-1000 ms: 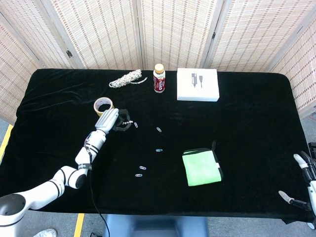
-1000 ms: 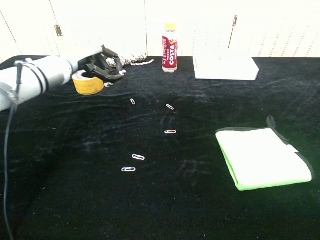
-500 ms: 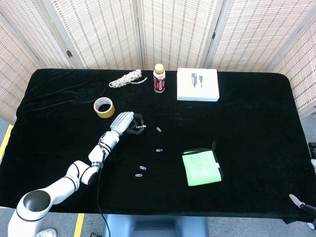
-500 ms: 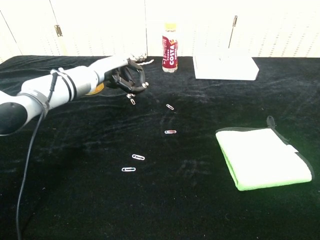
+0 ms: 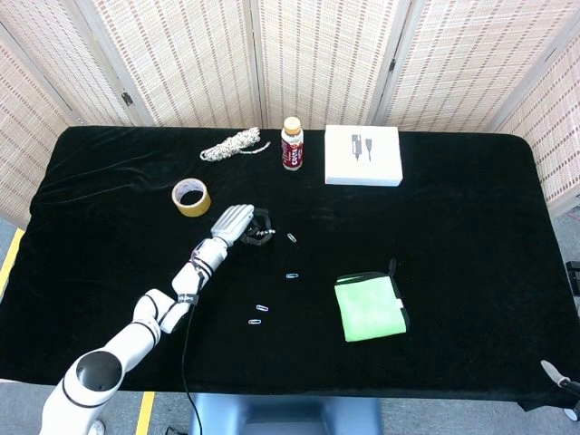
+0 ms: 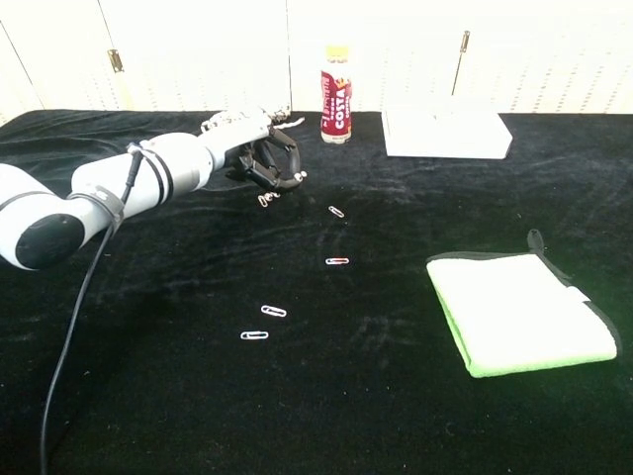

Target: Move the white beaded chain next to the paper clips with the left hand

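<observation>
My left hand (image 5: 240, 224) (image 6: 259, 156) hangs low over the black table, its dark fingers curled. A short strand of small white beads, the white beaded chain (image 5: 269, 234) (image 6: 297, 176), shows at its fingertips and seems pinched there. Several paper clips lie scattered to the right and front: one (image 5: 292, 237) (image 6: 336, 211) just beside the hand, one (image 6: 265, 199) right under it, others (image 5: 292, 275) (image 6: 273, 311) nearer the front. Only a fingertip of my right hand (image 5: 560, 375) shows at the lower right corner.
A tape roll (image 5: 191, 197) sits left of the hand. At the back are a pale twisted rope bundle (image 5: 234, 143), a red-labelled bottle (image 5: 292, 143) and a white box (image 5: 362, 155). A folded green cloth (image 5: 369, 307) lies front right.
My left hand has travelled right from beside the tape roll to the nearest paper clips, the beads moving with it. My right hand has moved almost out of the head view.
</observation>
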`<control>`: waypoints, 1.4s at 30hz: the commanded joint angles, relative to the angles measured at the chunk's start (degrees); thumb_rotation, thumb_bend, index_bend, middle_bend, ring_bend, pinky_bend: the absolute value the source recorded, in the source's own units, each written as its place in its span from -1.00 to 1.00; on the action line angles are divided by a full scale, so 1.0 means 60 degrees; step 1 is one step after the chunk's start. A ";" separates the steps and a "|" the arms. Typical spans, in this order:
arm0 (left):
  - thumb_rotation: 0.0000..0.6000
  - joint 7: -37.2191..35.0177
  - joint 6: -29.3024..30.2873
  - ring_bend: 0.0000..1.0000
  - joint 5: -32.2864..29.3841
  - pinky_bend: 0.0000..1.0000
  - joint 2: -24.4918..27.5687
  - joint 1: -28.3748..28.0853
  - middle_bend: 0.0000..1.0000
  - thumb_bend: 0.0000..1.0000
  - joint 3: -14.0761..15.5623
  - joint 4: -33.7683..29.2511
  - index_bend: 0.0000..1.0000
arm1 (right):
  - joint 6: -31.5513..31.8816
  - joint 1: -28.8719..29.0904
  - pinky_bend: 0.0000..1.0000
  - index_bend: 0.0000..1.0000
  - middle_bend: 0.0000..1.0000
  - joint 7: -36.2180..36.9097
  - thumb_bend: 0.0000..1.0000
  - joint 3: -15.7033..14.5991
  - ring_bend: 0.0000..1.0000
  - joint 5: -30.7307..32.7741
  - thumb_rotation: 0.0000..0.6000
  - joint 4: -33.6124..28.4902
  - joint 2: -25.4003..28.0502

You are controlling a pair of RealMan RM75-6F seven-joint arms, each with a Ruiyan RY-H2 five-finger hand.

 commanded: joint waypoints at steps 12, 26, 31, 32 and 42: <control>1.00 -0.0553 -0.0032 1.00 0.0046 1.00 -0.0521 -0.0144 1.00 0.03 0.0268 0.1207 0.77 | -0.0214 0.0016 -1.00 -1.00 -1.00 -0.0143 -0.98 0.0121 -1.00 0.0122 1.00 -0.0094 -0.0003; 1.00 -0.0950 -0.0146 1.00 0.0109 1.00 -0.0965 -0.0421 1.00 0.03 0.0458 0.1670 0.77 | 0.0004 -0.0287 -1.00 -1.00 -1.00 -0.0161 -0.98 0.0139 -1.00 0.0235 1.00 -0.0090 -0.0124; 1.00 -0.0960 -0.0209 1.00 0.0123 1.00 -0.1034 -0.0518 1.00 0.03 0.0512 0.1882 0.77 | 0.0151 -0.0441 -1.00 -1.00 -1.00 -0.0119 -0.98 0.0140 -1.00 0.0258 1.00 -0.0023 -0.0185; 1.00 -0.0958 -0.0221 1.00 0.0139 1.00 -0.1031 -0.0521 1.00 0.03 0.0539 0.1919 0.77 | 0.0167 -0.0460 -1.00 -1.00 -1.00 -0.0109 -0.98 0.0143 -1.00 0.0262 1.00 -0.0014 -0.0193; 1.00 -0.1122 -0.0274 1.00 0.0189 1.00 -0.0954 -0.0379 1.00 0.03 0.0713 0.2200 0.77 | 0.0137 -0.0500 -1.00 -1.00 -1.00 -0.0232 -0.98 0.0169 -1.00 0.0223 1.00 -0.0020 -0.0240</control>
